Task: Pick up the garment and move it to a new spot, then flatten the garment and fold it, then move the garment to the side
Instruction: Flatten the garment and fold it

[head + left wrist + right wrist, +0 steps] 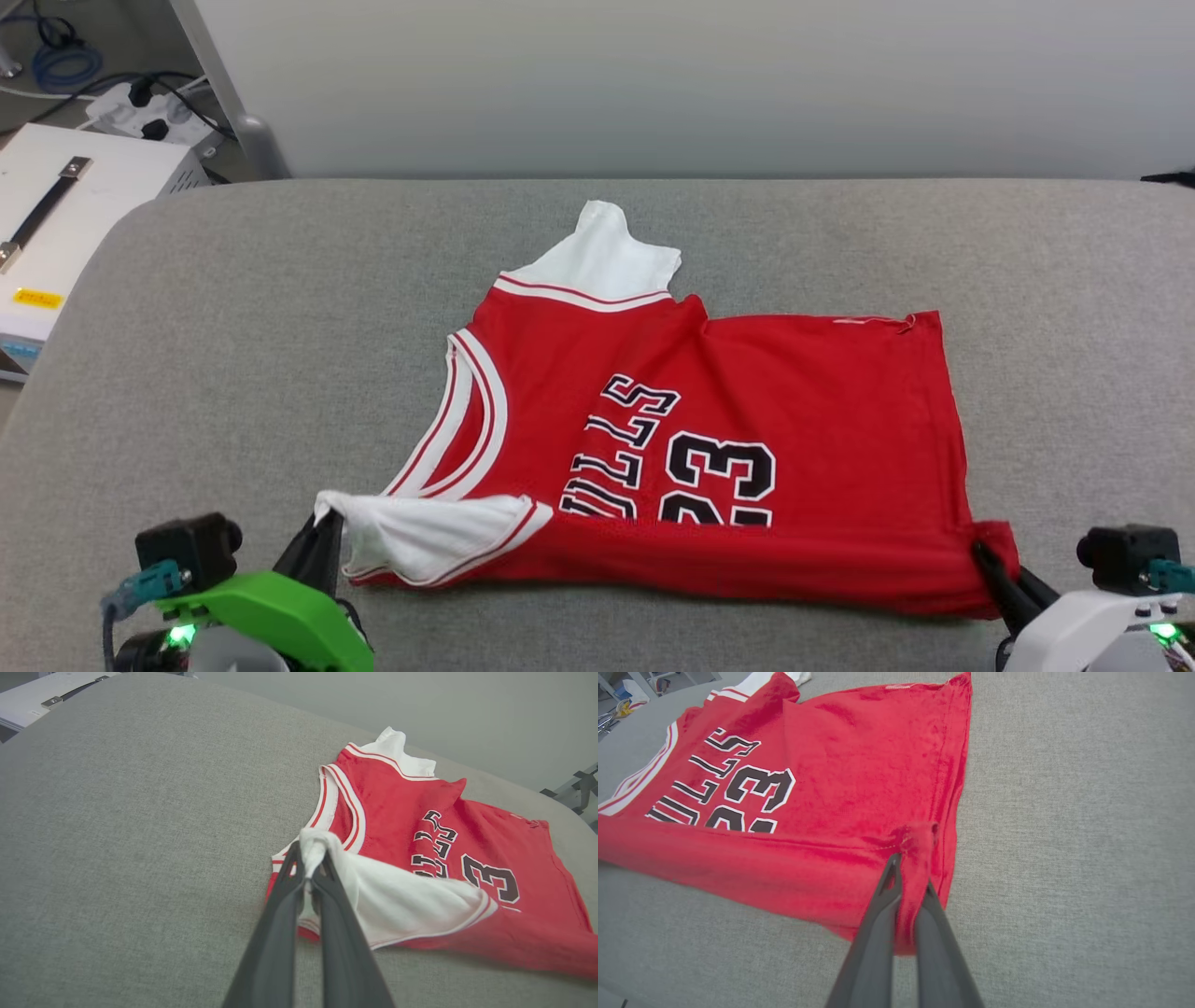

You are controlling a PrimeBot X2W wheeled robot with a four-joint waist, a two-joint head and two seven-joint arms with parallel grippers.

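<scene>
The garment point(747, 401) is a red shirt with white sleeves, striped trim and black lettering, spread on the grey padded table point(233, 327). Its near edge is raised and rolled toward the far side, partly covering the number. My left gripper point(322, 532) is shut on the white sleeve at the near left corner; in the left wrist view the garment point(420, 826) bunches between the gripper's point(309, 863) fingers. My right gripper point(990, 565) is shut on the red hem corner at the near right; the right wrist view shows the gripper point(909, 877) pinching a fold of the garment point(854, 774).
A white box point(56, 215) with a dark handle sits off the table's left edge, with a power strip and cables point(140, 107) behind it. A pale wall point(653, 84) runs behind the table. Bare grey surface lies left, right and beyond the shirt.
</scene>
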